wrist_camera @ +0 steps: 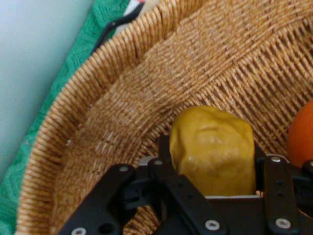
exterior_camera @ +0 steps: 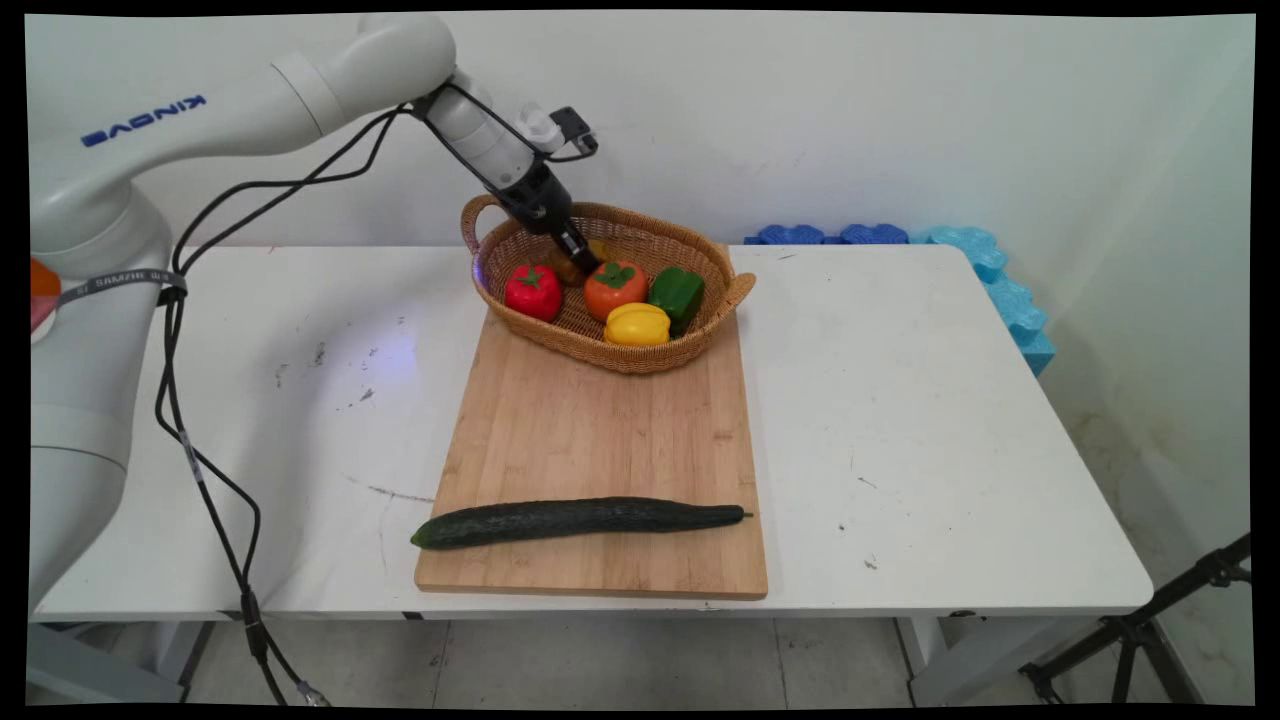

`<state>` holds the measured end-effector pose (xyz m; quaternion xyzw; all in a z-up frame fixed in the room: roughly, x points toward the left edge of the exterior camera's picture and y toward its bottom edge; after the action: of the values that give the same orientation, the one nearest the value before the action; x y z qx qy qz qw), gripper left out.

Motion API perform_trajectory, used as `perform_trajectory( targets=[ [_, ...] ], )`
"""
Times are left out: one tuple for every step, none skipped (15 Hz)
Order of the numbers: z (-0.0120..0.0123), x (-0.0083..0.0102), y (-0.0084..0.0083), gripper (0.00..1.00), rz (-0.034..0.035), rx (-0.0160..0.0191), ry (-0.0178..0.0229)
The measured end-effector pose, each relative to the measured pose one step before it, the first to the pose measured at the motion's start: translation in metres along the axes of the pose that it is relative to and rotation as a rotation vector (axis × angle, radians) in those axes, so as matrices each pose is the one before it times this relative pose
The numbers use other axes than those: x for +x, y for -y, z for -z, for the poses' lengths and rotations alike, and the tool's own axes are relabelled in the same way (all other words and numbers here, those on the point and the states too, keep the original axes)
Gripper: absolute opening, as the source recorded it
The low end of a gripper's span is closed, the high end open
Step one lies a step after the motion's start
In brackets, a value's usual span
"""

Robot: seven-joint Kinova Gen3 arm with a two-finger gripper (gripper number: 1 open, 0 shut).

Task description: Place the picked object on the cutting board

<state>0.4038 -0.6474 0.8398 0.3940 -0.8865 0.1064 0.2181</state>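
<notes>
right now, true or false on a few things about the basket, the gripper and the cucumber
1. The gripper reaches into the wicker basket. True.
2. Its fingers sit either side of a mustard-yellow item. True.
3. The cucumber lies in the basket. False: it lies on the cutting board.
4. The basket stands on bare table. False: it stands on the board's far end.
5. A green pepper is in the basket. True.

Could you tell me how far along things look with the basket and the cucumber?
Four pieces lie in the basket: tomato, persimmon, green pepper, yellow pepper. In hand: the hand is down in the basket, closed on a brownish-yellow piece. The cucumber lies untouched on the cutting board.
</notes>
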Motion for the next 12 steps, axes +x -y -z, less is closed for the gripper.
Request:
perform_trajectory(
  targets=[
    [0.00544, 0.00147, -0.00038, 0.00, 0.00241, 0.00422, -0.00894],
    [0.00501, 0.00102, -0.00016, 0.00, 0.00194, 0.00414, -0.00755],
    [0.00788, 0.00084, -0.00013, 0.00, 0.00380, 0.00621, -0.01078],
    [0.01123, 0.00249, -0.00135, 0.00, 0.00222, 0.00655, -0.01487],
    [0.01492, 0.00219, -0.00230, 0.00, 0.00198, 0.00652, -0.01804],
    [0.01454, 0.00167, -0.00299, 0.00, 0.00296, 0.00385, -0.01609],
    [0.00990, 0.00143, -0.00278, 0.00, -0.00039, 0.00204, -0.01078],
    [0.01496, 0.00184, -0.00451, 0.00, 0.00124, 0.00183, -0.01614],
    [0.01045, 0.00164, -0.00387, 0.00, 0.00004, -0.00058, -0.01165],
    [0.01656, 0.00307, -0.00730, 0.00, 0.00293, -0.00460, -0.01938],
    [0.01096, 0.00171, -0.00565, 0.00, 0.00085, -0.00356, -0.01223],
    [0.01553, 0.00160, -0.00808, 0.00, 0.00439, -0.00639, -0.01647]
  ],
)
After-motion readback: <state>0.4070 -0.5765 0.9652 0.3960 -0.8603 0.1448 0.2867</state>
